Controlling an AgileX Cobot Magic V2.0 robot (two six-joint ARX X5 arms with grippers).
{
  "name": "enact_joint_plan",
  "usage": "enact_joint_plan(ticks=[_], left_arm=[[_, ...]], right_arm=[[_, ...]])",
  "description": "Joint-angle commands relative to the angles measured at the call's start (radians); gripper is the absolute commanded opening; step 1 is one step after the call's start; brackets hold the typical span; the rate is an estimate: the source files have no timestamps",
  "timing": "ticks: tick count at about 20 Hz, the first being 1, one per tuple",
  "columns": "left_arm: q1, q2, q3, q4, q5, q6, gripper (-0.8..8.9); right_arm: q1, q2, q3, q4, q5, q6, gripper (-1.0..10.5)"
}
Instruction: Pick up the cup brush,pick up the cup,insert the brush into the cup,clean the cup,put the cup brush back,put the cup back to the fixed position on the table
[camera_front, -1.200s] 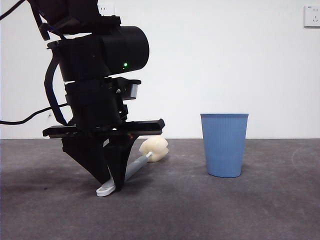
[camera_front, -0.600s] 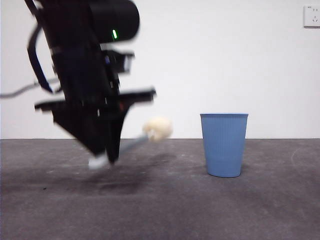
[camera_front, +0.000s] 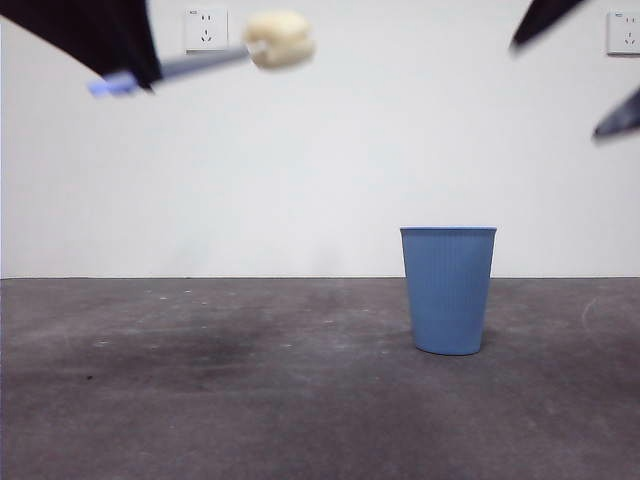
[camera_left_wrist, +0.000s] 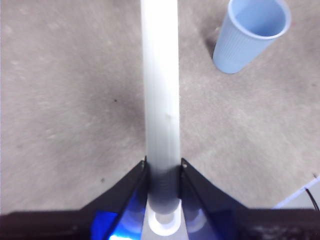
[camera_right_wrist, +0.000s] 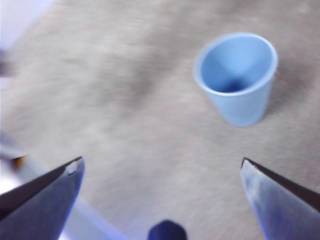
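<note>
My left gripper (camera_front: 135, 75) is high at the top left of the front view, shut on the grey handle of the cup brush (camera_front: 205, 62). The brush lies nearly level in the air, its cream sponge head (camera_front: 280, 40) pointing right. In the left wrist view the handle (camera_left_wrist: 161, 90) runs up between the jaws (camera_left_wrist: 162, 175). The blue cup (camera_front: 448, 289) stands upright on the table (camera_front: 200, 400), also seen as the cup (camera_left_wrist: 251, 34) and the cup (camera_right_wrist: 237, 77). My right gripper (camera_right_wrist: 160, 192) hangs open above the table, the cup ahead of it; its black tips (camera_front: 575, 60) show at the top right.
A white wall with two sockets (camera_front: 206, 28) closes off the back of the table. A pale strip (camera_right_wrist: 30, 185) shows at the table's edge in the right wrist view.
The left gripper has lifted the cup brush off the table to the top of the front view. The right gripper's tips have come into view at the top right. The cup has stayed put.
</note>
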Motion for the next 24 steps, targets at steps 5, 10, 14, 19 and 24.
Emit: enact_joint_plan(ticks=[5,10,14,19,24], left_arm=[[0.003,-0.121,-0.005,-0.103,-0.026,0.043,-0.08],[0.002,-0.129,-0.005,-0.145,-0.024,0.047,-0.08],[0.002,-0.129,-0.005,-0.151,-0.024,0.046,-0.08],[0.002,-0.129,-0.005,-0.156,-0.022,0.042,-0.08],[0.002,-0.129,-0.005,-0.157,-0.022,0.034,-0.08]], right_arm=[[0.164,0.103,-0.242,0.404,0.297,0.131,6.3],[0.187,0.285,-0.284,0.660,0.382,0.113,6.3],[0.181,0.449,-0.284,0.847,0.399,0.065,6.3],[0.160,0.595,-0.284,1.067,0.399,0.029,6.3],[0.125,0.706,-0.284,1.245,0.388,-0.007,6.3]])
